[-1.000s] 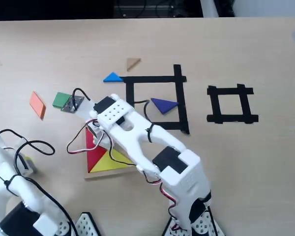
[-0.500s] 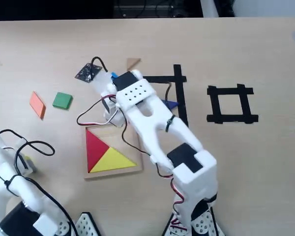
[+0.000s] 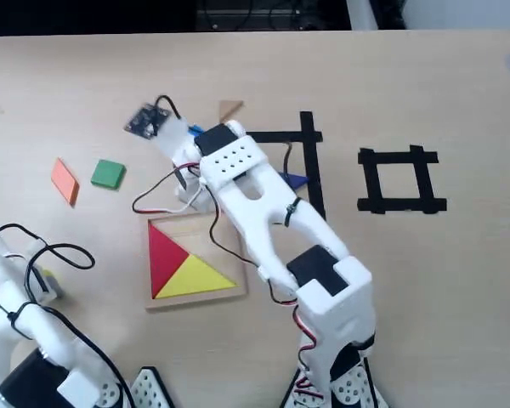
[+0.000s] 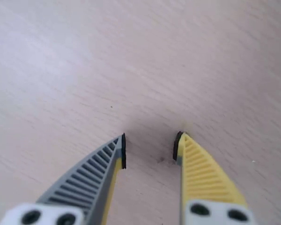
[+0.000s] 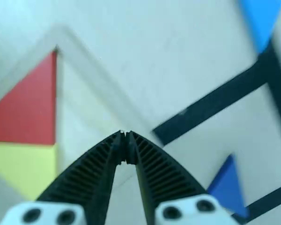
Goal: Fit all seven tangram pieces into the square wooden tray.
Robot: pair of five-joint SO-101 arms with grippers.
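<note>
Right gripper (image 5: 125, 140) is held clenched on nothing by the tray (image 3: 195, 297) corner, probably between picks. Left gripper (image 4: 150, 149) is held spread over bare table (image 4: 131, 56), likely idle.

Two pieces are seated in the tray: red triangle (image 3: 163, 253) and yellow triangle (image 3: 191, 278).

Five are counted loose: orange piece (image 3: 65, 180), green square (image 3: 108, 174), tan triangle (image 3: 230, 109), light blue triangle (image 5: 262, 18), dark blue triangle (image 5: 227, 185).

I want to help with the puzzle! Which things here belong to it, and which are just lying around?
For the puzzle: wooden tray, red triangle, yellow triangle, green square, orange piece, tan triangle, dark blue triangle, light blue triangle.

Just lying about: big black tape square, small black tape square.
</note>
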